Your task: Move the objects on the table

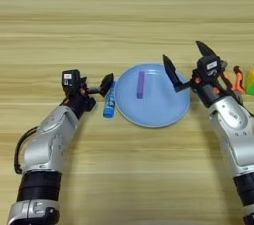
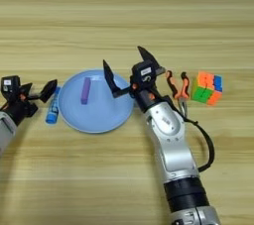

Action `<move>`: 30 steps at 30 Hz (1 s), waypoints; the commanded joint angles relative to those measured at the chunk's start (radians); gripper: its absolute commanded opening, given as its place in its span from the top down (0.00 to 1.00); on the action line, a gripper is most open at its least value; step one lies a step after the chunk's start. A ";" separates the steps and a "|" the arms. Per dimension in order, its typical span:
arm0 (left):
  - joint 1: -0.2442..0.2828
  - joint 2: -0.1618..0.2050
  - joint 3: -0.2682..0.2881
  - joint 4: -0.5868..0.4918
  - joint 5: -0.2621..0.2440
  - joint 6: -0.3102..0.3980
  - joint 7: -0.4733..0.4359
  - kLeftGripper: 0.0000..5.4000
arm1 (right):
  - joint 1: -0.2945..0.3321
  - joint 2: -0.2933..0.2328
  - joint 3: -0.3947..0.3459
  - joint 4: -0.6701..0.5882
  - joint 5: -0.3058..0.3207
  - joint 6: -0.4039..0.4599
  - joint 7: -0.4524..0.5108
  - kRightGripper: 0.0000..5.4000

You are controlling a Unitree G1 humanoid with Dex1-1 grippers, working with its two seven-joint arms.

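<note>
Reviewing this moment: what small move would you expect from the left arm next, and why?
Probably a short advance and drop of the left end effector onto the blue tube. Its fingers stand apart right beside the tube's upper end, and the tube lies free on the table against the plate rim. The purple bar already lies on the plate. The right end effector hangs open, holding nothing.

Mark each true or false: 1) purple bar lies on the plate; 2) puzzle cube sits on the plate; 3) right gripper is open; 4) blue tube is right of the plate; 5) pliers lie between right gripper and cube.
1) True: the purple bar lies on the blue plate.
2) False: the puzzle cube sits on the table, right of the plate.
3) True: the right gripper has its fingers spread wide.
4) False: the blue tube lies at the plate's left edge, by the left gripper.
5) True: the orange pliers lie there.
</note>
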 commanded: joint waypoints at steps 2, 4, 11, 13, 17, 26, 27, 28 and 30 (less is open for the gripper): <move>-0.001 0.000 0.009 -0.008 0.072 -0.120 0.057 0.00 | -0.008 -0.001 -0.021 0.012 -0.001 -0.017 -0.022 0.00; -0.002 0.002 0.006 0.001 0.099 -0.166 0.068 0.00 | -0.012 -0.002 -0.030 0.030 -0.008 -0.026 -0.036 0.00; 0.008 -0.002 -0.011 -0.005 0.169 -0.270 0.096 0.00 | -0.012 0.003 -0.048 0.047 0.003 -0.032 -0.050 0.00; 0.009 -0.003 -0.012 -0.002 0.180 -0.291 0.104 0.00 | -0.011 0.005 -0.057 0.050 0.004 -0.030 -0.059 0.00; 0.011 -0.002 -0.009 0.003 0.202 -0.334 0.126 0.00 | -0.015 0.000 -0.091 0.061 -0.025 -0.030 -0.121 0.00; 0.010 0.003 0.002 0.021 0.249 -0.407 0.179 0.00 | -0.050 -0.021 -0.189 0.148 -0.093 -0.007 -0.311 0.00; 0.010 0.003 0.005 0.020 0.252 -0.414 0.184 0.00 | -0.056 -0.026 -0.205 0.169 -0.096 -0.004 -0.335 0.00; 0.010 0.003 0.006 0.020 0.256 -0.421 0.189 0.00 | -0.061 -0.028 -0.219 0.186 -0.091 -0.003 -0.351 0.00; 0.010 0.005 0.007 0.021 0.259 -0.429 0.191 0.00 | -0.069 -0.033 -0.240 0.216 -0.084 -0.001 -0.377 0.00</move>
